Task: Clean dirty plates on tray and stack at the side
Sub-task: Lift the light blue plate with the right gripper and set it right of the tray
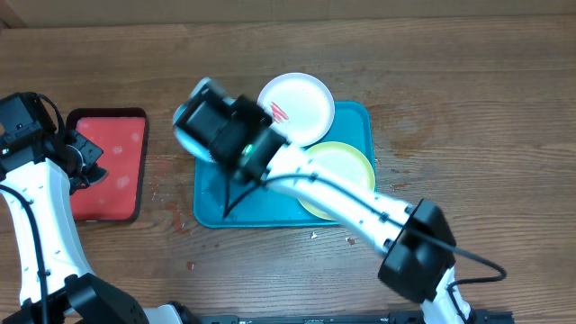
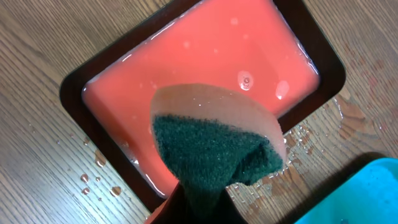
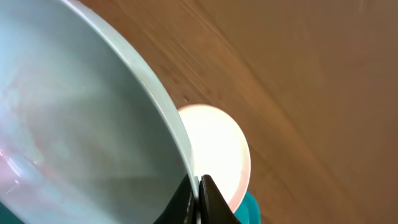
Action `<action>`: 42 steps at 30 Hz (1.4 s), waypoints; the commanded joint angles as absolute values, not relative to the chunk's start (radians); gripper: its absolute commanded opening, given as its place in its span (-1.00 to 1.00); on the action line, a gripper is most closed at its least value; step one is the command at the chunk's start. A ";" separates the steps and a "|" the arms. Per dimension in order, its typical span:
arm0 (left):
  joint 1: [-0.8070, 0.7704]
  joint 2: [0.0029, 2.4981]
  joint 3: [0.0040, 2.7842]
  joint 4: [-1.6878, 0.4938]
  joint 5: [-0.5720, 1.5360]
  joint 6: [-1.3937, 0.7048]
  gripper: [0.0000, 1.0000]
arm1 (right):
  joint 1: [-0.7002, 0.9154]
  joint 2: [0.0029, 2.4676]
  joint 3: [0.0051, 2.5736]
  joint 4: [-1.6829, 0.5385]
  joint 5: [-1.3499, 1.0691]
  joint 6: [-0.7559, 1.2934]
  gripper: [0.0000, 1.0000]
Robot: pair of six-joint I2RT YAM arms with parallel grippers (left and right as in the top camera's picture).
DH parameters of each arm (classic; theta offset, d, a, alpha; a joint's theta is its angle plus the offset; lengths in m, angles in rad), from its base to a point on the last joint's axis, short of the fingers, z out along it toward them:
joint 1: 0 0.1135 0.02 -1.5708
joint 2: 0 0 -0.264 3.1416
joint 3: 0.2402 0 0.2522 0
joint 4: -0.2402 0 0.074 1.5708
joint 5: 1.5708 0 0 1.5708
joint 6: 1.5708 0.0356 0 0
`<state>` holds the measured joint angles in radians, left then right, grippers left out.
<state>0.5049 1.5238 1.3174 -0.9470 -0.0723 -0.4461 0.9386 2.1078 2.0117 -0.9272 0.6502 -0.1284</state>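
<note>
My right gripper (image 1: 219, 124) reaches over the teal tray (image 1: 209, 193) and is shut on the rim of the pale blue plate (image 1: 186, 139), holding it tilted above the tray's far left corner. In the right wrist view the jaws (image 3: 198, 194) pinch that plate's (image 3: 81, 124) edge; faint red smears show on it. The white plate (image 1: 301, 108) with a red smear lies at the tray's far side and also shows in the right wrist view (image 3: 217, 146). The yellow-green plate (image 1: 346, 171) lies on the tray's right. My left gripper (image 2: 205, 202) is shut on a green sponge (image 2: 211, 152) above the red tray.
The smaller red tray (image 1: 108, 166) with a dark rim, holding pinkish liquid (image 2: 205, 56), sits at the left. Water drops (image 2: 99, 180) lie on the wooden table around it. The teal tray's corner (image 2: 360, 193) shows beside it.
</note>
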 commanded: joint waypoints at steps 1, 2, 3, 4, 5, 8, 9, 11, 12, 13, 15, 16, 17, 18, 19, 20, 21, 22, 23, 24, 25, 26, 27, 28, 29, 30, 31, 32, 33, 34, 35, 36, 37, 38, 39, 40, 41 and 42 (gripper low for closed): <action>0.510 1.531 1.330 -0.946 -0.077 -0.461 -0.91 | 0.741 2.058 2.086 -1.008 0.226 0.014 -0.93; 0.510 1.531 1.330 -0.945 -0.077 -0.461 -0.92 | 0.679 2.058 2.087 -1.034 0.108 0.030 -0.93; 0.510 1.531 1.330 -0.945 -0.077 -0.461 -0.92 | 0.625 2.058 2.087 -1.056 0.021 0.043 -0.93; 0.510 1.531 1.330 -0.945 -0.077 -0.461 -0.91 | 0.575 2.061 2.087 -1.079 -0.049 0.059 -0.93; 0.510 1.531 1.330 -0.945 -0.077 -0.461 -0.91 | 0.513 2.066 2.086 -1.106 -0.117 0.077 -0.93; 0.510 1.531 1.330 -0.945 -0.077 -0.461 -0.91 | 0.355 2.077 2.082 -1.179 -0.217 0.101 -0.93; 0.510 1.531 1.330 -0.945 -0.077 -0.461 -0.91 | 0.307 2.077 2.078 -1.199 -0.230 0.102 -0.93; 0.510 1.531 1.330 -0.945 -0.077 -0.461 -0.92 | 0.206 2.079 2.062 -1.235 -0.234 0.102 -0.92; 0.510 1.531 1.330 -0.945 -0.077 -0.461 -0.91 | 0.160 2.079 2.049 -1.244 -0.234 0.102 -0.92; 0.510 1.531 1.330 -0.945 -0.077 -0.461 -0.92 | 0.124 2.079 2.036 -1.247 -0.233 0.102 -0.92; 0.510 1.531 1.330 -0.945 -0.077 -0.461 -0.92 | 0.044 2.079 1.996 -1.246 -0.232 0.102 -0.92; 0.510 1.531 1.330 -0.944 -0.077 -0.461 -0.91 | 0.009 2.080 1.972 -1.243 -0.224 0.102 -0.92; 0.510 1.531 1.330 -0.944 -0.077 -0.461 -0.92 | -0.021 2.080 1.949 -1.238 -0.213 0.102 -0.93; 0.510 1.531 1.330 -0.942 -0.077 -0.461 -0.91 | -0.055 2.080 1.922 -1.231 -0.199 0.102 -0.92; 0.510 1.531 1.330 -0.942 -0.077 -0.461 -0.92 | -0.084 2.080 1.895 -1.218 -0.192 0.102 -0.92; 0.510 1.531 1.330 -0.942 -0.077 -0.461 -0.91 | -0.113 2.080 1.863 -1.197 -0.193 0.103 -0.93; 0.510 1.531 1.330 -0.941 -0.077 -0.461 -0.92 | -0.135 2.080 1.839 -1.180 -0.192 0.105 -0.92; 0.510 1.531 1.330 -0.941 -0.077 -0.461 -0.92 | -0.159 2.080 1.809 -1.157 -0.192 0.106 -0.93; 0.510 1.531 1.330 -0.941 -0.077 -0.461 -0.92 | -0.180 2.080 1.777 -1.129 -0.192 0.106 -0.92; 0.510 1.531 1.330 -0.941 -0.077 -0.461 -0.92 | -0.197 2.080 1.752 -1.107 -0.192 0.106 -0.92; 0.510 1.531 1.330 -0.941 -0.077 -0.461 -0.91 | -0.215 2.080 1.723 -1.079 -0.192 0.113 -0.92; 0.510 1.531 1.330 -0.941 -0.077 -0.461 -0.91 | -0.230 2.080 1.699 -1.052 -0.191 0.128 -0.92; 0.510 1.531 1.330 -0.942 -0.077 -0.461 -0.91 | -0.248 2.080 1.672 -1.021 -0.187 0.148 -0.93; 0.510 1.531 1.330 -0.942 -0.077 -0.461 -0.91 | -0.261 2.080 1.651 -0.997 -0.184 0.165 -0.92; 0.510 1.531 1.330 -0.942 -0.077 -0.461 -0.91 | -0.273 2.080 1.632 -0.974 -0.185 0.178 -0.93; 0.510 1.531 1.330 -0.942 -0.077 -0.461 -0.92 | -0.284 2.080 1.615 -0.956 -0.185 0.180 -0.93; 0.510 1.531 1.330 -0.942 -0.077 -0.461 -0.91 | -0.290 2.080 1.606 -0.948 -0.185 0.179 -0.84; 0.510 1.531 1.330 -0.941 -0.077 -0.461 -0.92 | -0.294 2.080 1.598 -0.947 -0.185 0.179 0.13; 0.510 1.531 1.330 -0.941 -0.077 -0.462 -0.91 | -0.294 2.080 1.598 -0.951 -0.192 0.179 0.33; 0.510 1.531 1.330 -0.941 -0.077 -0.462 -0.92 | -0.292 2.080 1.598 -0.952 -0.209 0.175 0.40; 0.510 1.531 1.330 -0.941 -0.077 -0.462 -0.91 | -0.288 2.080 1.598 -0.952 -0.231 0.171 0.46; 0.510 1.531 1.330 -0.941 -0.077 -0.462 -0.91 | -0.282 2.080 1.600 -0.951 -0.265 0.163 0.49; 0.510 1.531 1.330 -0.941 -0.077 -0.462 -0.92 | -0.278 2.079 1.605 -0.952 -0.297 0.153 0.54; 0.510 1.531 1.330 -0.941 -0.076 -0.462 -0.92 | -0.272 2.078 1.616 -0.955 -0.327 0.154 0.61; 0.510 1.531 1.330 -0.941 -0.073 -0.461 -0.91 | -0.266 2.075 1.628 -0.960 -0.347 0.156 0.70; 0.510 1.531 1.330 -0.941 -0.068 -0.461 -0.92 | -0.258 2.068 1.645 -0.969 -0.360 0.158 0.75; 0.510 1.531 1.330 -0.941 -0.058 -0.461 -0.91 | -0.250 2.062 1.662 -0.977 -0.361 0.162 0.80; 0.510 1.531 1.330 -0.940 -0.053 -0.461 -0.91 | -0.239 2.051 1.687 -0.989 -0.361 0.162 0.81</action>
